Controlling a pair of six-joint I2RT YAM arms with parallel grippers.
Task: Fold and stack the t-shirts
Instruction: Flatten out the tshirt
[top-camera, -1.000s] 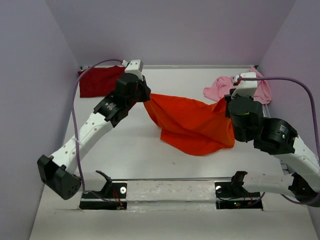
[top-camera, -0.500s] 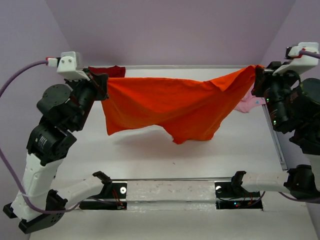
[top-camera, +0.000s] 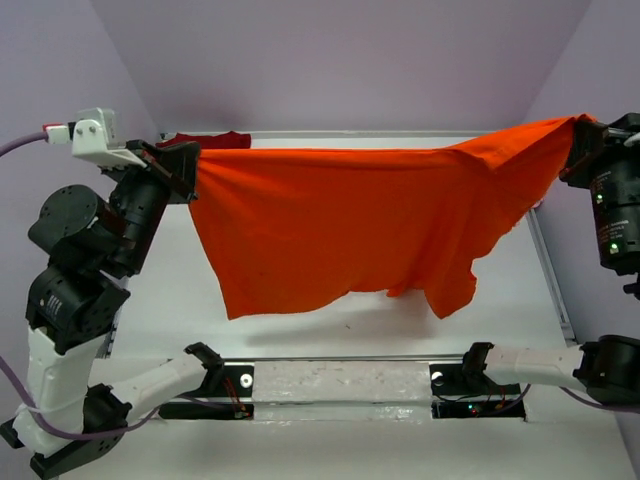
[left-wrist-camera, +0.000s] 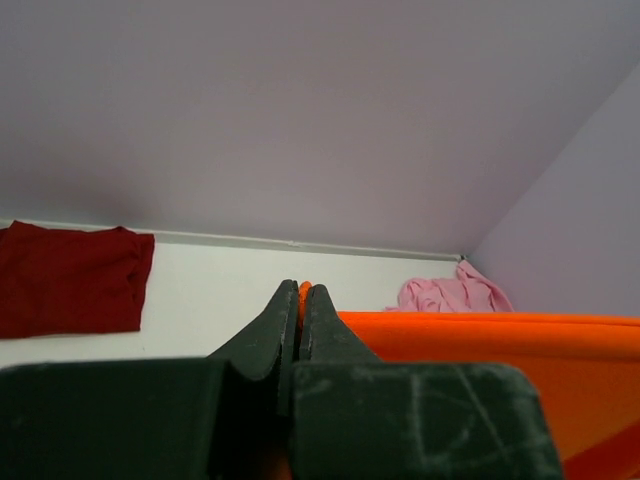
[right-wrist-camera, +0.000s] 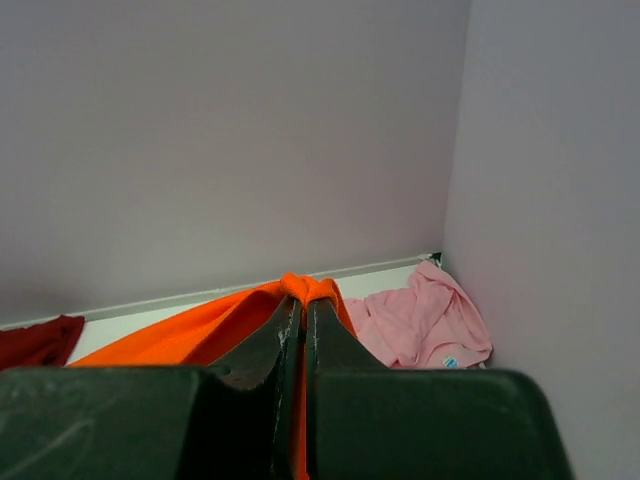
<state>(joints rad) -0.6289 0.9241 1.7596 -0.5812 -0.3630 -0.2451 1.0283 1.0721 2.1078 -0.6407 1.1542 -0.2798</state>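
The bright orange t-shirt (top-camera: 350, 225) hangs stretched wide above the table between both arms. My left gripper (top-camera: 190, 160) is shut on its left top corner, with orange cloth pinched between the jaws in the left wrist view (left-wrist-camera: 303, 292). My right gripper (top-camera: 580, 135) is shut on its right top corner, with bunched orange cloth at the tips in the right wrist view (right-wrist-camera: 308, 290). The maroon t-shirt (left-wrist-camera: 65, 275) lies flat at the far left corner. The pink t-shirt (right-wrist-camera: 415, 320) lies crumpled at the far right corner, hidden behind the orange shirt in the top view.
Lilac walls close in the back and both sides. A metal rail (top-camera: 340, 378) with the arm bases runs along the near edge. The white tabletop (top-camera: 330, 325) shows under the hanging shirt.
Both arms have lifted and spread apart, raising the orange t-shirt off the table and stretching it from a bunched heap into a wide hanging sheet.
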